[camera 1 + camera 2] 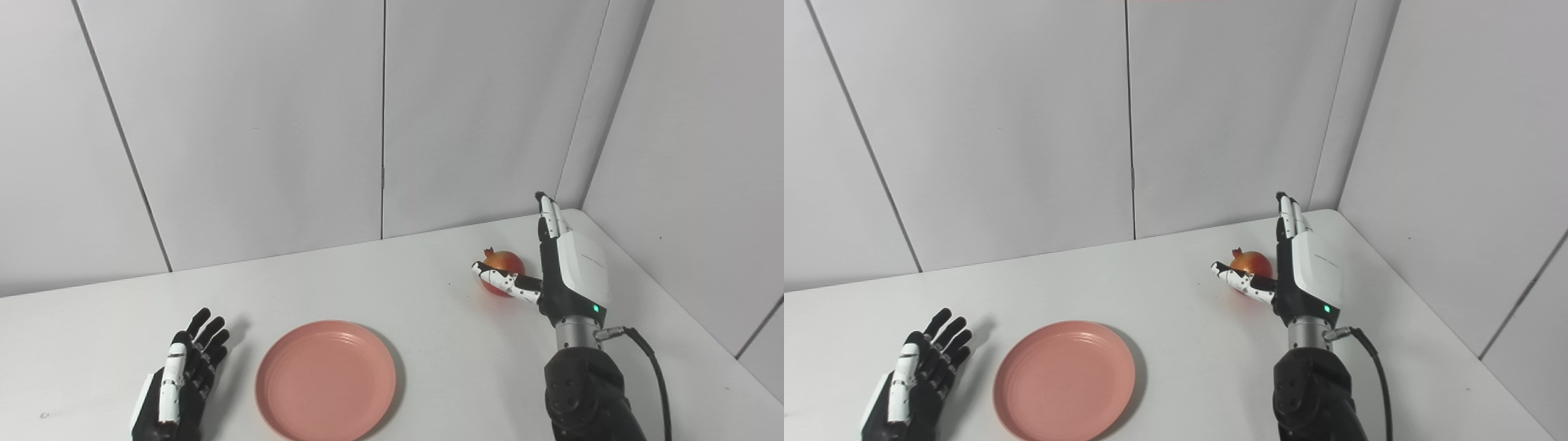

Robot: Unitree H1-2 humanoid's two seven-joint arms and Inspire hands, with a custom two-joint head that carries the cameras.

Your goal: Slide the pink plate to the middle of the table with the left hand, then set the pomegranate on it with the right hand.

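A pink plate [326,381] lies flat on the white table, near its front edge and left of centre. My left hand [184,380] is open and empty, resting just left of the plate with a small gap. A red pomegranate [505,264] stands on the table at the back right. My right hand [560,263] is open beside it, fingers straight up on its right side and thumb reaching across its front. I cannot tell if the hand touches the fruit.
The white table [392,294] runs back to grey wall panels, with a corner at the far right behind the pomegranate. A black cable [655,367] hangs from my right wrist. The table's right edge [704,331] runs diagonally past my right arm.
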